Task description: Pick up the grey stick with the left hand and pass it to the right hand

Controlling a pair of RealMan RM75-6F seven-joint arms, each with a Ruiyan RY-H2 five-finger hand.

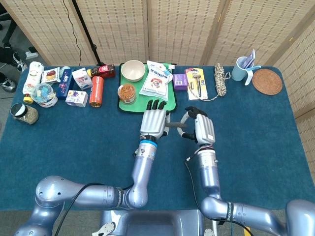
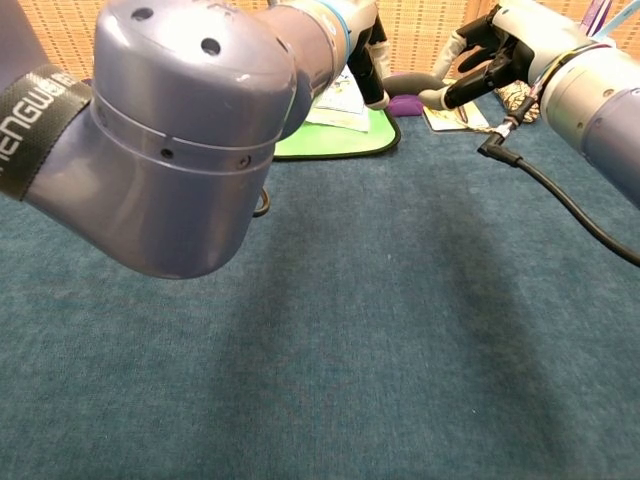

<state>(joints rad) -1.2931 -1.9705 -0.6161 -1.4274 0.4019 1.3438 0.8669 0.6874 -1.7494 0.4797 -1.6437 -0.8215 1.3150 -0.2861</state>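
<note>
Midway over blue cloth: grey stick (image 1: 178, 126) lying level between two hands, above the table (image 1: 256, 132). Held at one end by left hand (image 1: 153, 119), fingers straight and pressed together, pointing toward green tray (image 1: 170, 104) just beyond. Other end inside right hand (image 1: 201, 126), fingers (image 2: 470, 40) curled around it though not plainly clamped. Purple box (image 1: 180, 81) and rope coil (image 1: 220, 78) farther back.
</note>
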